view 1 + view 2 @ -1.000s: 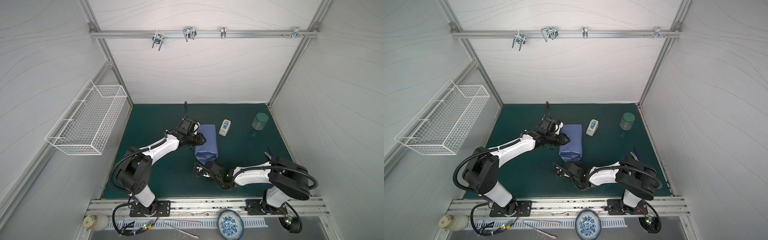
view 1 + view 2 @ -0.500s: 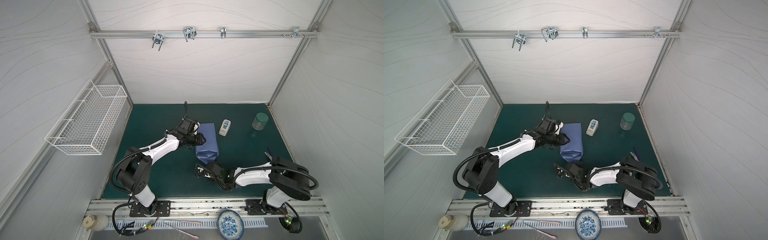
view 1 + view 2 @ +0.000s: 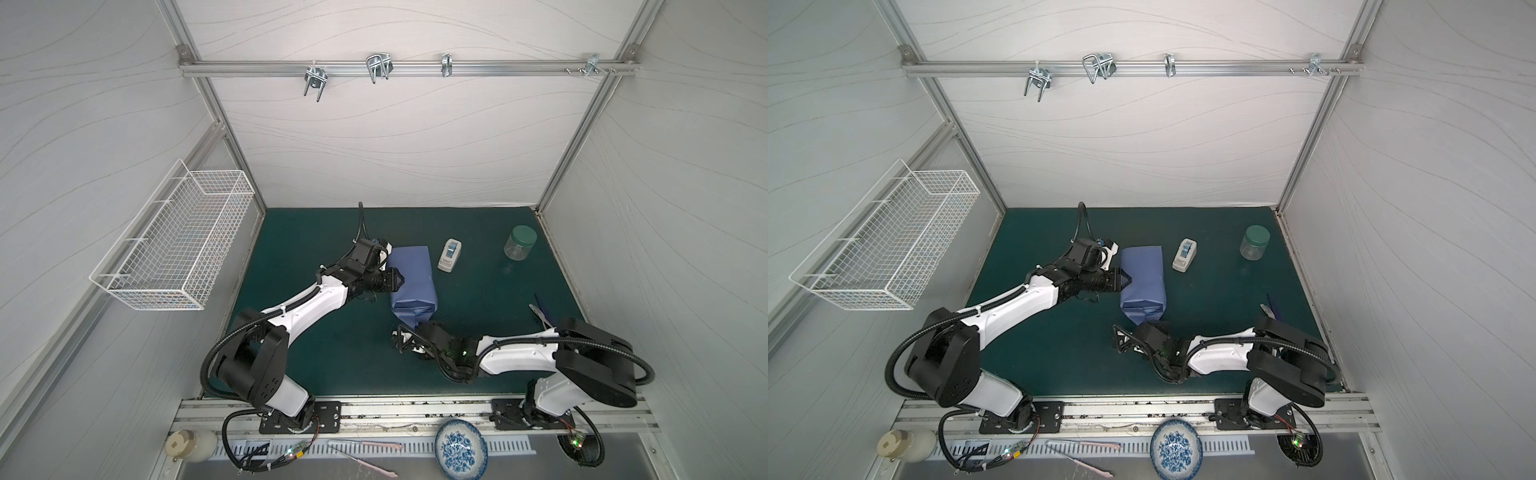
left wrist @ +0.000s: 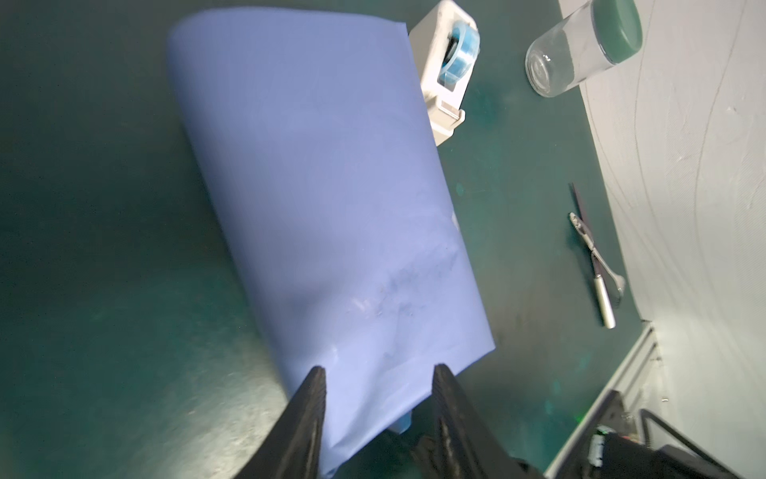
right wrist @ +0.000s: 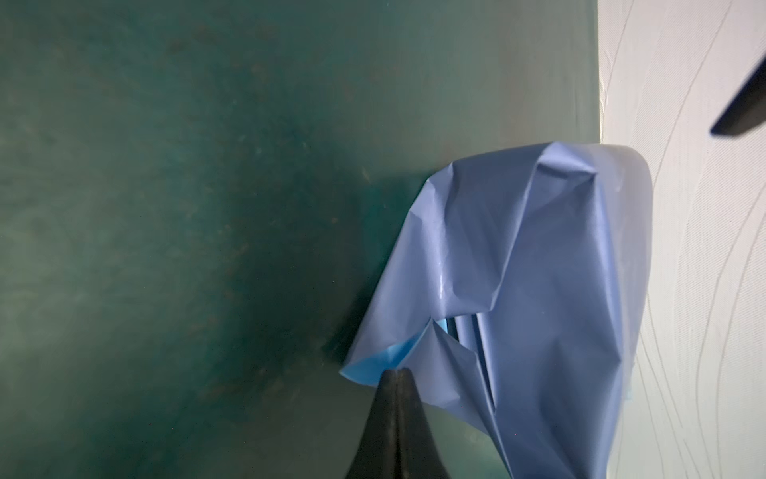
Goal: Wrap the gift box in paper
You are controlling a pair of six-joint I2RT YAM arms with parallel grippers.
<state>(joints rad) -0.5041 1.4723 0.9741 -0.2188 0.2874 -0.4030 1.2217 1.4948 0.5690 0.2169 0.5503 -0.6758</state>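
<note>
— Indigo-blue paper, folks: it lay wrapped as a long parcel in the middle of the green mat, its long side running away from the arms' bases.

— And the gift box?

— Not a glimpse of it! The paper covered it all round in both top views.

— What was the left gripper up to?

— It reached in from the side with its jaws standing apart, gripping nothing that I could see. Its tips were right at the parcel's left long edge. In the left wrist view the smooth top of the wrap showed between the two black fingers. Whether they pressed on the paper, I could not tell.

— Over to the right gripper!

— Clenched tight, fingertips meeting, down at the near end of the parcel. The right wrist view had them nipping the edge of a loose flap, just where the lighter sky-blue underside turned out.

— A tidy end?

— Crumpled, I'd say: folds and creases, with a gap in the layers just beyond the tips.

— Anything else on the mat?

— A white tape dispenser with a blue roll lay just beside the parcel's far right corner, not touching it. A clear jar with a green lid stood further right, near the side wall.
</note>
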